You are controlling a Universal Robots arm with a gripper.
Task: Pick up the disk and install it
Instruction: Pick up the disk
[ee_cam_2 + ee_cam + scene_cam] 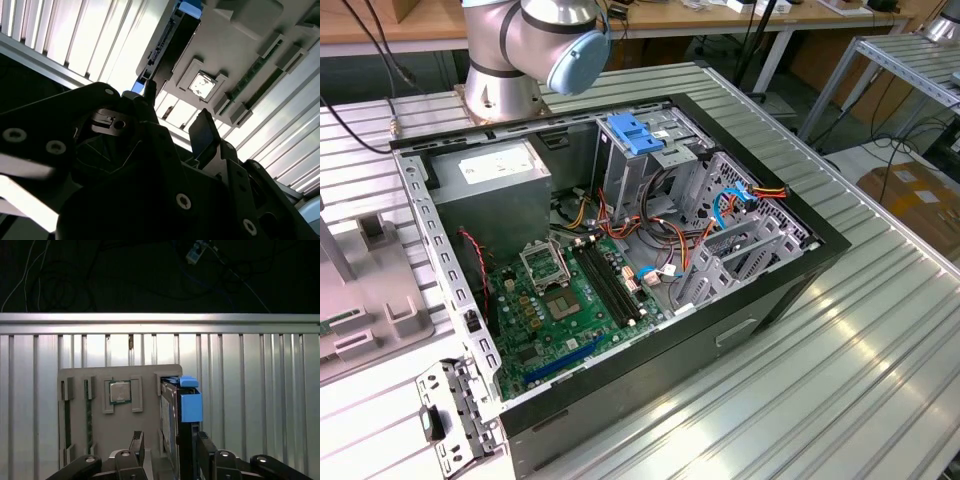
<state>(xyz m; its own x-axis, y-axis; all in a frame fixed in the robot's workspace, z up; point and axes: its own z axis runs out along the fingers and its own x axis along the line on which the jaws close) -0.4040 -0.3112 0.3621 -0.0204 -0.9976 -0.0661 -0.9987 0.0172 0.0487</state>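
Observation:
The disk (pixel 174 412) stands on edge in a slot at the side of a grey parts tray (pixel 115 432). It is black and silver, with a blue plastic rail (pixel 191 406) along one edge. My gripper (pixel 169 444) is open. One black finger (pixel 136 441) is on the tray side and the other finger (pixel 203 442) is beside the blue rail, so the disk sits in the gap between them. In the second wrist view the disk (pixel 161 45) shows edge-on beyond my gripper (pixel 176 111), with one finger (pixel 202 131) close to the tray (pixel 235 45).
The tray also holds a processor chip (pixel 120 391) and a memory stick (pixel 89 415). In the exterior view an open computer case (pixel 780 290) lies on the ribbed metal table, with its drive cage under a light-blue latch (pixel 635 133), a grey power-supply box (pixel 495 180) and the arm's base (pixel 535 40) behind it.

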